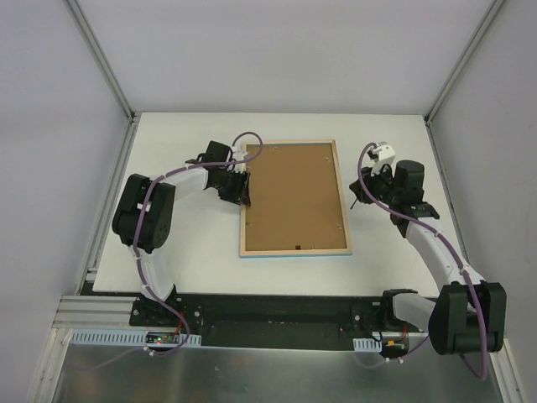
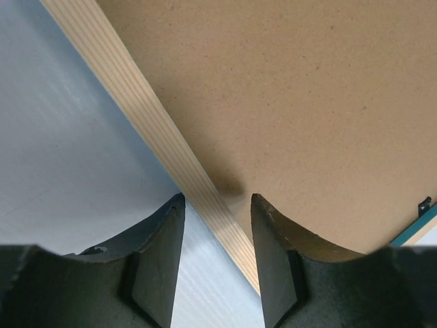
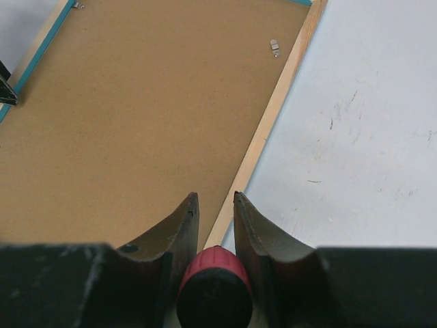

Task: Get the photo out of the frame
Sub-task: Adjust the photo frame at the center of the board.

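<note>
The frame (image 1: 294, 197) lies face down on the white table, its brown back panel (image 2: 307, 102) up and rimmed in pale wood (image 2: 136, 102). The photo is hidden under that panel. My left gripper (image 1: 243, 189) is at the frame's left edge. In the left wrist view its jaws (image 2: 217, 198) stand apart astride the wood rim, with a gap showing on the panel side. My right gripper (image 1: 369, 191) hovers just off the frame's right edge (image 3: 273, 116). It (image 3: 214, 197) is shut on a red-handled screwdriver (image 3: 213, 290).
A small metal tab (image 3: 274, 47) sits on the back panel near the right rim, and a dark tab (image 2: 425, 203) by the turquoise edge (image 2: 416, 229). Bare white table (image 1: 185, 252) lies on both sides of the frame. Grey walls with metal posts (image 1: 109, 67) enclose the table.
</note>
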`<state>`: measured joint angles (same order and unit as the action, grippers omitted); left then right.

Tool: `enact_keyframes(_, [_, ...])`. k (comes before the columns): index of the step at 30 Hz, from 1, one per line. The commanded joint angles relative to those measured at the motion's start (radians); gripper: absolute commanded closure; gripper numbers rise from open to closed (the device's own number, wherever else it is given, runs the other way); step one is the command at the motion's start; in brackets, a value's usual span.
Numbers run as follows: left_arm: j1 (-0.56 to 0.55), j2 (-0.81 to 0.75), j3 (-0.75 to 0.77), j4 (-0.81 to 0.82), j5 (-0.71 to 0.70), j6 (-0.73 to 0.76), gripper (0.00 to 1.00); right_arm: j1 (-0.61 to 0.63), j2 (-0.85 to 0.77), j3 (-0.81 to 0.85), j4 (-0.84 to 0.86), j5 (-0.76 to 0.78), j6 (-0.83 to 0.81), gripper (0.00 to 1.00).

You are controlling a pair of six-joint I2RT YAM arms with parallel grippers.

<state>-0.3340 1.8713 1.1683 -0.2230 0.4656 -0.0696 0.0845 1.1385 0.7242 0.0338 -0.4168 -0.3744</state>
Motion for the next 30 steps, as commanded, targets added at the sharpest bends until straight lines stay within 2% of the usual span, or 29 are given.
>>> enact_keyframes(1, [-0.013,0.028,0.025,-0.006,0.034,-0.081,0.59,-0.006,0.001,0.012,0.052,-0.046,0.023,0.99])
enact_keyframes(12, [-0.025,0.065,0.03,0.005,0.088,-0.168,0.61,0.015,0.01,0.015,0.06,-0.063,0.031,0.99])
enact_keyframes(16, [-0.042,0.058,0.027,0.014,0.096,-0.176,0.61,0.066,0.03,0.04,0.049,-0.027,0.034,0.99])
enact_keyframes(24, [-0.056,0.057,0.018,0.04,0.128,-0.179,0.61,0.175,0.164,0.242,-0.055,-0.014,0.038,0.99])
enact_keyframes(30, [-0.054,0.042,0.022,0.048,0.116,-0.168,0.6,0.238,0.256,0.397,-0.048,-0.005,0.068,0.99])
